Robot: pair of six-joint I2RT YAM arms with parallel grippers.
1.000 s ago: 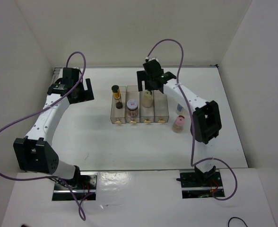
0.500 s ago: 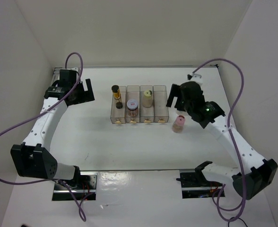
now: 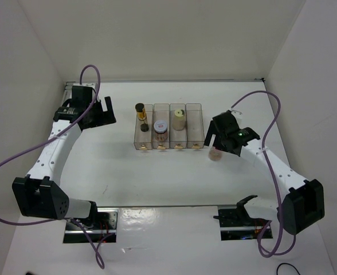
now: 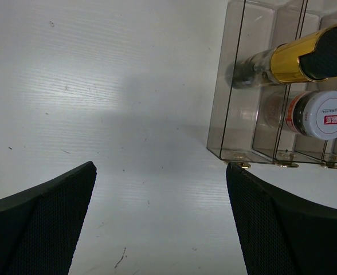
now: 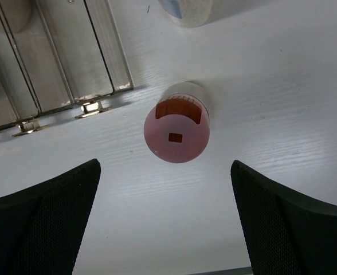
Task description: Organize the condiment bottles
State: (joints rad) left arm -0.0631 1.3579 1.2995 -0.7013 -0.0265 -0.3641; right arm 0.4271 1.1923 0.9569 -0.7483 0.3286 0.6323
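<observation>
The clear rack (image 3: 194,133) holds the slim black-capped amber bottle (image 3: 140,113) in its left slot, the white-lidded brown jar (image 3: 160,127) beside it and the cream jar (image 3: 180,118) in the third slot; the right slot is bare. The pink jar (image 3: 215,154) stands on the table right of the rack. My right gripper (image 3: 220,142) hangs open just above it; in the right wrist view the pink jar (image 5: 176,130) sits ahead of the open gripper (image 5: 165,220). The grey-lidded jar (image 5: 185,10) shows only at that view's top edge. My left gripper (image 3: 102,110) is open, left of the rack.
The left wrist view shows the rack (image 4: 237,86), the amber bottle (image 4: 300,57), the brown jar (image 4: 320,114) and bare table under the open left gripper (image 4: 160,223). White walls close in the table on three sides.
My right arm has swung from over the rack's third slot, to the right and nearer, and now hangs over the pink jar. The left arm has barely moved.
</observation>
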